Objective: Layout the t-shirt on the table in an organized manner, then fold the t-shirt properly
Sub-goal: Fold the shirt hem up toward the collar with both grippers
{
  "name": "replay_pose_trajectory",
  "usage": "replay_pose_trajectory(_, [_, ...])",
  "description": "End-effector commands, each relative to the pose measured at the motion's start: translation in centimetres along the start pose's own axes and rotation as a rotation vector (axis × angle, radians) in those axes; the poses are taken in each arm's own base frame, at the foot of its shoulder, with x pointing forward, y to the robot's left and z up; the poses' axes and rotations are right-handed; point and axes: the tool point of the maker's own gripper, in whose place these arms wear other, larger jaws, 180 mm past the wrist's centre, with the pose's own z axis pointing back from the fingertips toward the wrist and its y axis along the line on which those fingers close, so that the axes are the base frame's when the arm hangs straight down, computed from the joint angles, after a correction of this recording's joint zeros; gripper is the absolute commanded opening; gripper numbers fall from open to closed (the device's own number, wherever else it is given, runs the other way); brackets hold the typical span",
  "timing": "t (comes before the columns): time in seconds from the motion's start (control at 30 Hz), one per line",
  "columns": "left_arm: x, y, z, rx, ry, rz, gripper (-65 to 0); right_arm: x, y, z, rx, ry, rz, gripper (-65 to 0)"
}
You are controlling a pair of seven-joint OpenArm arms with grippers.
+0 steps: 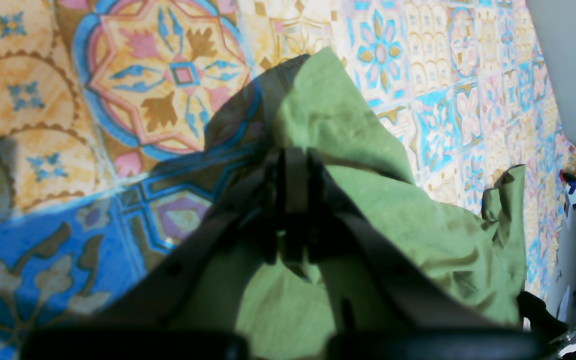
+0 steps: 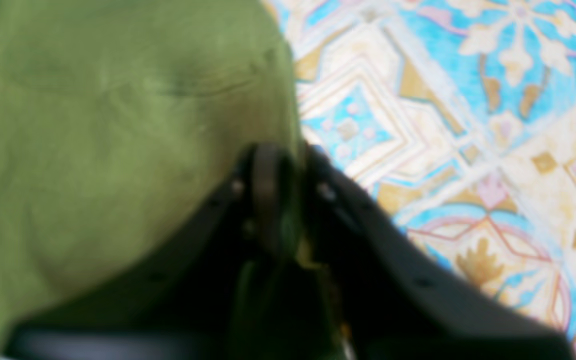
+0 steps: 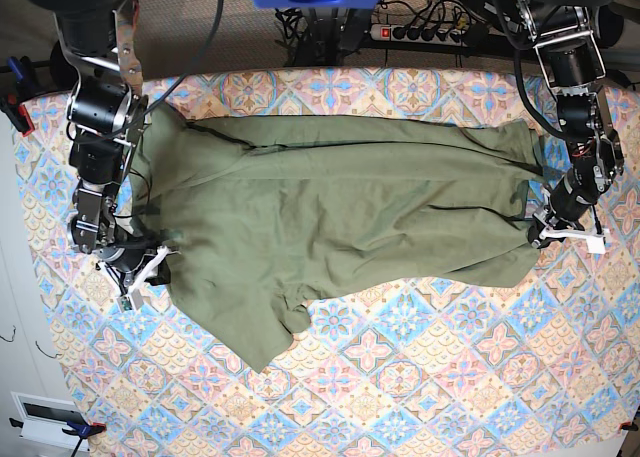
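Note:
The olive-green t-shirt (image 3: 330, 207) lies spread wide across the patterned table (image 3: 420, 377), wrinkled, with one part hanging toward the front at lower left. My left gripper (image 3: 545, 227) is at the shirt's right edge. In the left wrist view the left gripper (image 1: 295, 160) is shut on a bunched fold of the t-shirt (image 1: 418, 215). My right gripper (image 3: 150, 260) sits at the shirt's left edge. In the blurred right wrist view the right gripper (image 2: 288, 160) has its fingers drawn together on the hem of the t-shirt (image 2: 93, 125), over the table (image 2: 468, 125).
A power strip (image 3: 420, 32) and cables lie beyond the table's far edge. A red clamp (image 3: 20, 112) grips the left table edge. A white box (image 3: 45, 412) sits off the table at lower left. Bare tablecloth fills the front half.

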Motion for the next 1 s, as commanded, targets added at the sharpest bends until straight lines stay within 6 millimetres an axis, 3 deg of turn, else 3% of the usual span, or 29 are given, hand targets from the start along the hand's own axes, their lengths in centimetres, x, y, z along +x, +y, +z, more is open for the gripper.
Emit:
replay_pose_trajectory(0.0, [1.9, -1.0, 0.4, -0.032, -0.042, -0.018, -65.0, -0.3, 0.2, 0.0, 0.012, 0.053, 0.035, -63.3])
replay_pose_trajectory(0.07, [1.9, -1.0, 0.4, -0.032, -0.042, -0.018, -65.0, 0.1, 0.1, 0.1, 0.008, 0.043, 0.043, -63.3])
replay_pose_trajectory(0.2, [2.2, -1.2, 0.4, -0.035, -0.049, -0.018, -65.0, 3.5, -0.5, 1.2, -0.033, -0.002, 0.116, -63.4])
replay_pose_trajectory(0.27, [2.2, -1.3, 0.4, -0.036, -0.05, -0.018, -65.0, 3.4, -0.5, 2.1, -0.038, -0.015, 0.111, -63.4])
replay_pose_trajectory(0.43, [2.2, -1.3, 0.3, -0.038, -0.052, -0.017, -65.0, 6.8, 1.1, 4.4, -0.013, -0.116, 0.112, -63.3])
replay_pose_trajectory(0.77, [3.6, -4.0, 2.7, -0.094, -0.113, -0.108, -65.0, 5.1, 1.5, 7.7, -0.08, -0.056, 0.215, -63.3])
replay_pose_trajectory(0.97, [4.0, -3.3, 4.1, -0.082, -0.143, -0.113, -65.0, 4.2, 0.3, 11.3, -0.174, -0.046, 0.238, -63.3])
